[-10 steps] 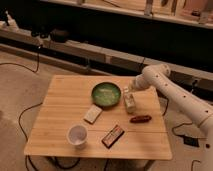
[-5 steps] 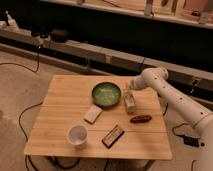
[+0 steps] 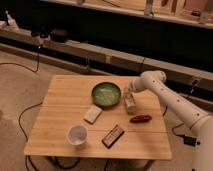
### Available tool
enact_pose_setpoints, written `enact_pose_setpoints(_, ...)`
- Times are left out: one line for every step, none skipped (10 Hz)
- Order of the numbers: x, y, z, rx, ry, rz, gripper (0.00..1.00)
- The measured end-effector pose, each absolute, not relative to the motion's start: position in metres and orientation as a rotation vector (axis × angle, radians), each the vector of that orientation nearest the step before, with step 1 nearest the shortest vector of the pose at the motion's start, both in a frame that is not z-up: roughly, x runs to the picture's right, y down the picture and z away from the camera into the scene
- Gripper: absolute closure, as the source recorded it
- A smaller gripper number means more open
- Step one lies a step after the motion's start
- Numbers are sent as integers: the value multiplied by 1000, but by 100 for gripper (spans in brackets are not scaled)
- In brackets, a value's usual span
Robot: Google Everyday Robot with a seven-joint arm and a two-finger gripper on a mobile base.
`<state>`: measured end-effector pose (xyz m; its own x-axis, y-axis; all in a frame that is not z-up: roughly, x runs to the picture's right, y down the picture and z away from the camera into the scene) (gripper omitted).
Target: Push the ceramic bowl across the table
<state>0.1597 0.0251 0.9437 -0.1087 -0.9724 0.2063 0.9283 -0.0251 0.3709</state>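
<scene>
The ceramic bowl (image 3: 106,94) is round, green with a dark rim and a paler inside. It sits on the light wood table (image 3: 60,112) in the far middle part. My gripper (image 3: 130,101) hangs from the white arm that comes in from the right. It is low over the table, right next to the bowl's right rim. It does not touch the bowl.
A white cup (image 3: 77,135) stands near the front left. A pale flat packet (image 3: 92,114) lies in front of the bowl. A dark snack bar (image 3: 112,135) lies at the front middle. A reddish-brown oblong item (image 3: 140,118) lies right of centre. Cables run over the floor.
The arm's elbow has shifted slightly left toward the bowl. The bowl and the other objects look unmoved.
</scene>
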Motion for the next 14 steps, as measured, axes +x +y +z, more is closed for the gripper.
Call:
enact_pose_setpoints(156,28,947,108,-487,-1621,100)
enact_pose_setpoints(157,30,950,91,-491,-1625,100)
enact_pose_setpoints(156,32,953,73,-498,-1636,100)
enact_pose_setpoints(156,35,956,44,-504,-1638,100)
enact_pose_setpoints(157,35,957,12,-506,-1638,100)
enact_pose_setpoints(157,36,960,-16,-511,-1633,100)
enact_pose_setpoints(154,38,963,-36,-525,-1623,100)
enact_pose_setpoints(154,64,974,-83,-562,-1623,100)
enact_pose_setpoints(147,46,973,-50,-551,-1601,100)
enact_pose_setpoints(138,53,975,-56,-581,-1595,100)
enact_pose_setpoints(126,40,972,-30,-584,-1590,100)
enact_pose_setpoints(116,36,970,-14,-597,-1595,100)
enact_pose_setpoints(105,30,967,7,-605,-1603,100)
enact_pose_setpoints(100,27,966,15,-608,-1607,100)
